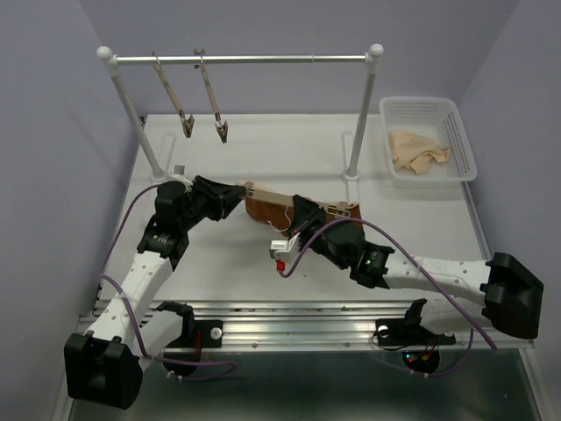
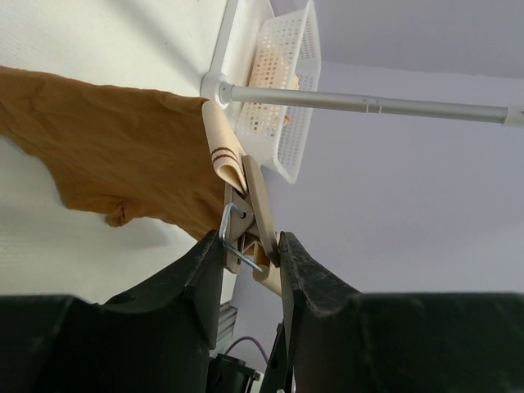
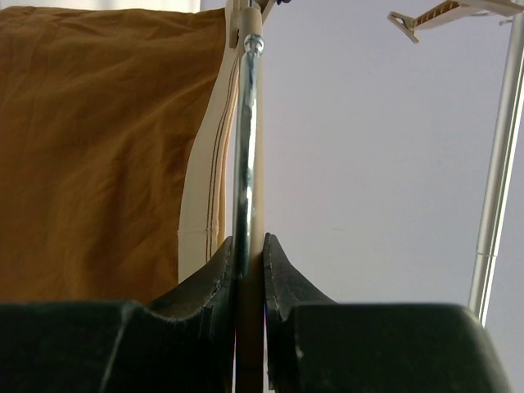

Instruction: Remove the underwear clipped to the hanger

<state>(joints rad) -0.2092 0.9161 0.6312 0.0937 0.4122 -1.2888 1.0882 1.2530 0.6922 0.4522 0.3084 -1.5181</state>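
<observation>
The rust-brown underwear (image 1: pixel 263 210) hangs from the light wooden hanger (image 1: pixel 337 207), held low over the table between both arms. My left gripper (image 1: pixel 233 198) is shut on the hanger's left-end clip (image 2: pixel 255 214), its fingers pressing the clip's tail ends. The cream striped waistband (image 2: pixel 221 146) sits at the clip's mouth, and the orange-tan fabric (image 2: pixel 115 151) spreads to the left. My right gripper (image 1: pixel 301 219) is shut on the hanger's bar and metal wire (image 3: pixel 248 139), with the underwear (image 3: pixel 98 147) beside them. The right-end clip is beyond my right gripper.
A white clothes rack (image 1: pixel 241 60) stands at the back with two empty wooden clip hangers (image 1: pixel 213 101) on its rail. A white basket (image 1: pixel 421 103) at back right holds pale beige cloth (image 1: pixel 419 149). The rack posts (image 1: pixel 359 123) stand just behind the hanger.
</observation>
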